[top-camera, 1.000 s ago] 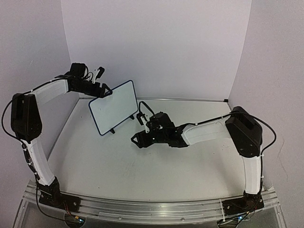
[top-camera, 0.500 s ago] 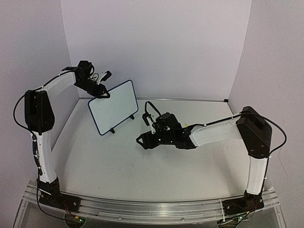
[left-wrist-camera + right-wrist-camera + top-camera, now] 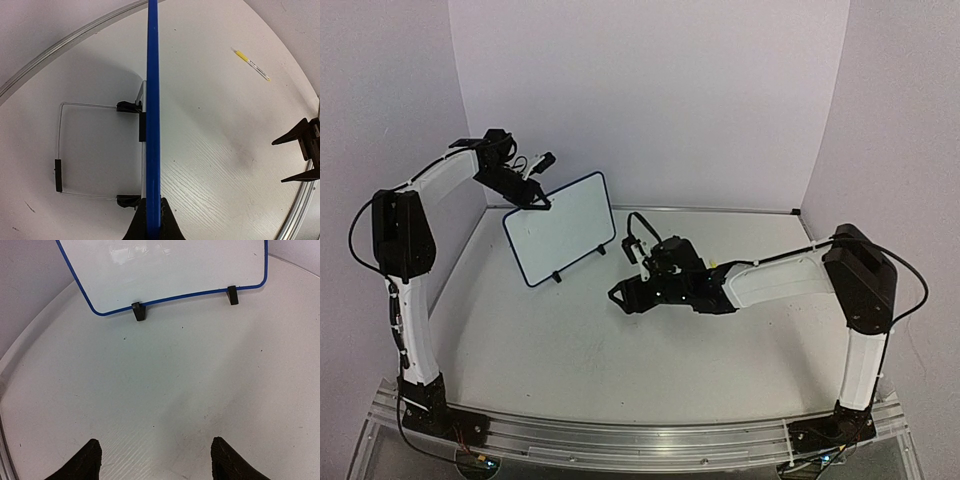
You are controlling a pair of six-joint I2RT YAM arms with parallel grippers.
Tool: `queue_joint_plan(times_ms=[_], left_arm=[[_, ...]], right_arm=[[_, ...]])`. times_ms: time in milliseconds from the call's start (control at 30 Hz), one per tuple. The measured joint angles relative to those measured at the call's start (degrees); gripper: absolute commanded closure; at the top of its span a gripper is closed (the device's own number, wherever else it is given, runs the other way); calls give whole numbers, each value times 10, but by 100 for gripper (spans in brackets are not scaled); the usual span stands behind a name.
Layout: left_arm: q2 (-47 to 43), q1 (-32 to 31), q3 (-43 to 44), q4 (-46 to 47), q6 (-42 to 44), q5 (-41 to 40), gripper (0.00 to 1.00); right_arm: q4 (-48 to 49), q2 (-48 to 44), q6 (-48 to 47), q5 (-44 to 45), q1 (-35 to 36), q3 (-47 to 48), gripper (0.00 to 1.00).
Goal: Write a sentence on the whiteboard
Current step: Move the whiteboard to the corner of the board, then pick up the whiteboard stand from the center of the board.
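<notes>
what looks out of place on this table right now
The yellow-capped marker lies loose on the table, apart from both grippers, odd for a writing task: the right gripper is open and empty, and the left gripper is shut on the whiteboard's upper corner. The whiteboard stands on its feet.

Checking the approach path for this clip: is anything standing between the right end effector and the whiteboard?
Nothing visible. In the right wrist view only bare table lies between the open right end effector and the whiteboard. The left end effector grips the board's upper edge, off that path.
</notes>
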Motion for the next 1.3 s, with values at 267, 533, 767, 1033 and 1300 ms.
queue_joint_plan(times_ms=[267, 533, 767, 1033, 1300], left_arm=[[-6, -20, -1, -33, -3, 16, 100], [-29, -75, -35, -42, -3, 26, 100], [-33, -111, -46, -35, -2, 29, 97], [-36, -114, -58, -33, -18, 33, 44], [-99, -117, -100, 13, -72, -24, 7]], right_arm=[[0, -11, -2, -3, 0, -3, 29], [0, -11, -3, 4, 9, -2, 29], [23, 19, -1, 30, 37, 18, 29], [20, 32, 2, 52, -6, 17, 33], [-27, 51, -44, 16, -68, 38, 37]])
